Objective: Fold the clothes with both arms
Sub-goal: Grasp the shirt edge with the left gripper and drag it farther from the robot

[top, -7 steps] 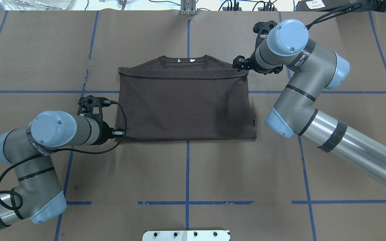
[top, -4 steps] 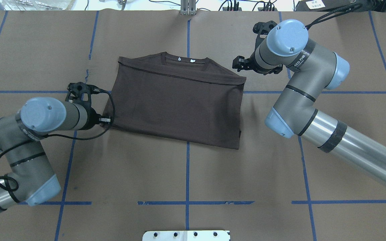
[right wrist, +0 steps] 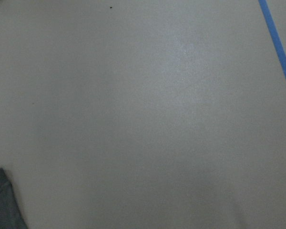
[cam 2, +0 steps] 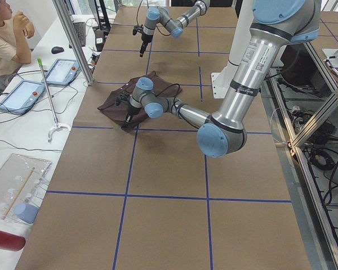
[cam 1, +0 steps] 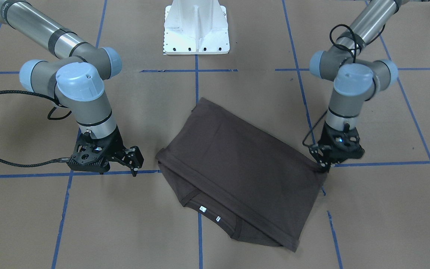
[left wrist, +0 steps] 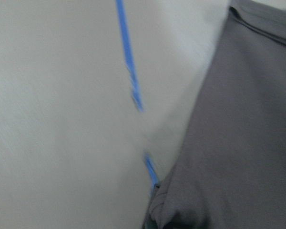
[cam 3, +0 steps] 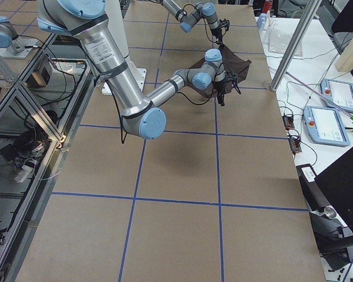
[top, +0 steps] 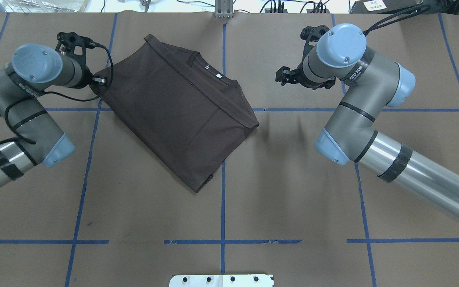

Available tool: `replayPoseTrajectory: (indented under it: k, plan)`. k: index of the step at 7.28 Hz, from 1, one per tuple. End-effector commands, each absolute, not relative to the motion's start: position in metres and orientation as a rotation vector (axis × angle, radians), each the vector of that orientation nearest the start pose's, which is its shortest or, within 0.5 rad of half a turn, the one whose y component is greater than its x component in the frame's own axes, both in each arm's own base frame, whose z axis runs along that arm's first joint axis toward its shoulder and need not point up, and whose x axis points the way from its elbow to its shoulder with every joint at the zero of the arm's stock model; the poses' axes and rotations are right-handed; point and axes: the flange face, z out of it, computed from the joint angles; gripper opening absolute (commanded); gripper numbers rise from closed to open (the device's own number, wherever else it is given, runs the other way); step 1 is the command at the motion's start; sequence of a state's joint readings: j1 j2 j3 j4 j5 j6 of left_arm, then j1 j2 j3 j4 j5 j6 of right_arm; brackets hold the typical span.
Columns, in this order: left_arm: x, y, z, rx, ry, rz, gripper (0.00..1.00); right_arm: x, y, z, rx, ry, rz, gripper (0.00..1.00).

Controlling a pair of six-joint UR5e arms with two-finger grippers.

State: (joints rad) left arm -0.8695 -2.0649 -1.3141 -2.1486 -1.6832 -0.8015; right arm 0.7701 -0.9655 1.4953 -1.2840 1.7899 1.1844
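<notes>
Left gripper (cam 1: 322, 166) pinched the folded T-shirt (cam 1: 245, 164) by its corner, apparently repositioning it; my right gripper (cam 1: 133, 161) hung spread, empty; next I'd square it, then release.

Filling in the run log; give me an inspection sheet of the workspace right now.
Surface: brown paper-covered table with blue tape grid, lying flat.
Job's things: dark brown folded cotton T-shirt lying diagonally, white neck tags showing.
Clutter: nothing seen.
Grippers: left gripper shut on a corner of the shirt; right gripper open, empty, apart from the shirt.
Cables: black cable looped at the left gripper; black braided cable running to the right gripper.
Surroundings: white bolted pedestal base; seated person at a white side bench with two blue-edged tablets.
</notes>
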Motion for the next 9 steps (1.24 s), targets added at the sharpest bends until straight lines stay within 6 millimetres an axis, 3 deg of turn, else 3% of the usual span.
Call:
replayPoseTrajectory:
  k: [1, 2, 3, 4, 5, 6, 7, 8, 9]
  plan:
    - [0.383, -0.714, 0.438, 0.595, 0.601, -0.120, 0.00, -0.440, -0.581, 0.304, 0.274, -0.801, 0.274, 1.00]
    - [0.401, -0.741, 0.419, 0.592, 0.592, -0.145, 0.00, -0.439, -0.581, 0.303, 0.275, -0.802, 0.275, 1.00]
    - [0.396, -0.744, 0.425, 0.607, 0.604, -0.156, 0.00, -0.440, -0.581, 0.302, 0.276, -0.804, 0.273, 1.00]
    - [0.382, -0.750, 0.427, 0.612, 0.599, -0.162, 0.39, -0.443, -0.580, 0.298, 0.276, -0.808, 0.271, 1.00]
    - [0.377, -0.748, 0.431, 0.610, 0.602, -0.162, 0.99, -0.445, -0.580, 0.294, 0.279, -0.813, 0.271, 1.00]
    - [0.366, -0.749, 0.413, 0.611, 0.653, -0.116, 1.00, -0.452, -0.581, 0.280, 0.275, -0.828, 0.286, 1.00]
    - [0.348, -0.741, 0.424, 0.581, 0.705, -0.035, 1.00, -0.465, -0.590, 0.262, 0.261, -0.841, 0.328, 0.99]
    - [0.338, -0.725, 0.427, 0.604, 0.725, -0.025, 1.00, -0.490, -0.606, 0.241, 0.250, -0.837, 0.334, 0.95]
    - [0.338, -0.724, 0.424, 0.610, 0.731, -0.023, 1.00, -0.511, -0.624, 0.220, 0.238, -0.830, 0.351, 0.80]
